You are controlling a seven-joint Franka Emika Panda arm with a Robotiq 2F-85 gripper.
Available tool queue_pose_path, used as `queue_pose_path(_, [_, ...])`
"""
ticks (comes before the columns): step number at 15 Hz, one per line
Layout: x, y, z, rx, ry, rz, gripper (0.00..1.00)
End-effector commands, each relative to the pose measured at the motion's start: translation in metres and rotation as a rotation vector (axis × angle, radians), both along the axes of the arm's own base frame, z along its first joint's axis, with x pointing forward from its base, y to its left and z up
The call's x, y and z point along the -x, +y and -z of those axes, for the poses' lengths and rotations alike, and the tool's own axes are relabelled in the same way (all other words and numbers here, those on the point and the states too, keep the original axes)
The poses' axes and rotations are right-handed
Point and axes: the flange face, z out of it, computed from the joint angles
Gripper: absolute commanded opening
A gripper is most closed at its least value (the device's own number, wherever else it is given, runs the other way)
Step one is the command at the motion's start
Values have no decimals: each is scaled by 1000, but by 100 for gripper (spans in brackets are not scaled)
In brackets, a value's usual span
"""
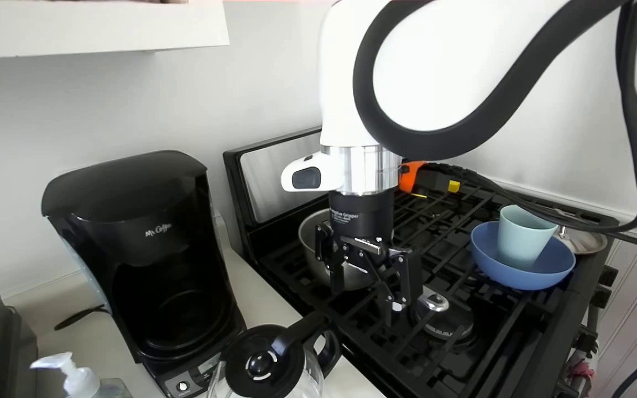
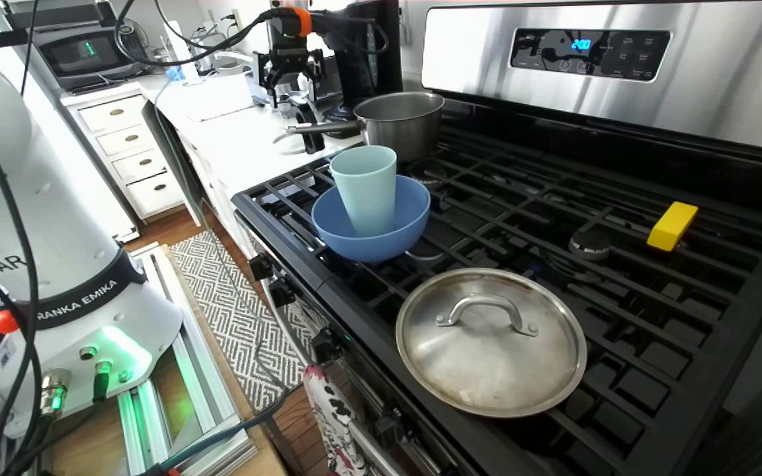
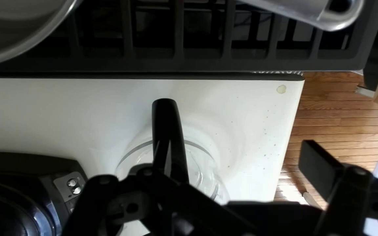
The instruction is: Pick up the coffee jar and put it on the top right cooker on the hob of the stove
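Carafe (image 1: 269, 362) (clear glass, black-lidded) stands on the white counter (image 3: 61, 114), near the edge along the stove (image 2: 520, 218), its black handle (image 3: 165, 121) pointing at that edge; the gripper (image 1: 365, 301) is spread wide and holds nothing.

And it's a kitchen! Black gas stove (image 2: 526, 218) at 3 o'clock in an exterior view, microwave (image 2: 86, 56) and white drawers (image 2: 113, 141) up at 10; in an exterior view, coffee machine (image 1: 147, 265) on the worktop (image 1: 257, 293) at 8 o'clock!
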Motion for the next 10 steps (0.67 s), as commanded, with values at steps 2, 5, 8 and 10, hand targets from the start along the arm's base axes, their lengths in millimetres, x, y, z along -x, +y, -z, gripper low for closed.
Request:
queue_pose_path(2, [-11, 5, 8, -13, -35, 25, 100])
queue_pose_path(5, [-14, 13, 16, -24, -30, 35, 100])
queue_pose_path(8, [-14, 26, 22, -34, -24, 3, 100])
queue_pose_path(10, [-15, 35, 23, -46, -24, -11, 100])
